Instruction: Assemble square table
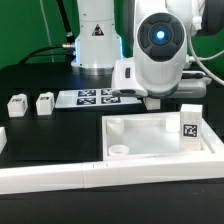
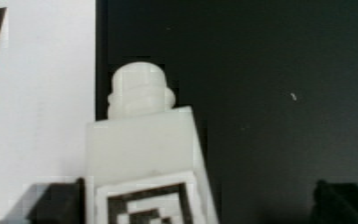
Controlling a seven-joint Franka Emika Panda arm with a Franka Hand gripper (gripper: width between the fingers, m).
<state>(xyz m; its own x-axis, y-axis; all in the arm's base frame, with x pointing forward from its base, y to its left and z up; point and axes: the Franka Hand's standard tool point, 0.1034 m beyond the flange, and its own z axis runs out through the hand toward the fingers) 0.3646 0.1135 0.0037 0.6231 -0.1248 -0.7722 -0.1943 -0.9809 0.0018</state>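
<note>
Wrist view: the leg (image 2: pixel 149 150) sits between the gripper (image 2: pixel 194 205) fingers, jaws apart, with one finger (image 2: pixel 345 200) clearly off it. Its black-and-white tag carries no readable writing. Exterior view: below the gripper the leg lies flat on the table behind the slab (image 1: pixel 150 135) — a round socket (image 1: pixel 120 150) shows inside the slab. Two spare legs (image 1: pixel 30 103) stand well apart from the gripper.

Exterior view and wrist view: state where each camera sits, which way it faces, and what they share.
Exterior view: off the arm, low, looking over the white border wall at the square tabletop, marker board and arm.
Wrist view: on the wrist, looking past the gripper, whose dark fingertips show, at a tagged leg.
Shared: probably that leg, near the tabletop's corner.
</note>
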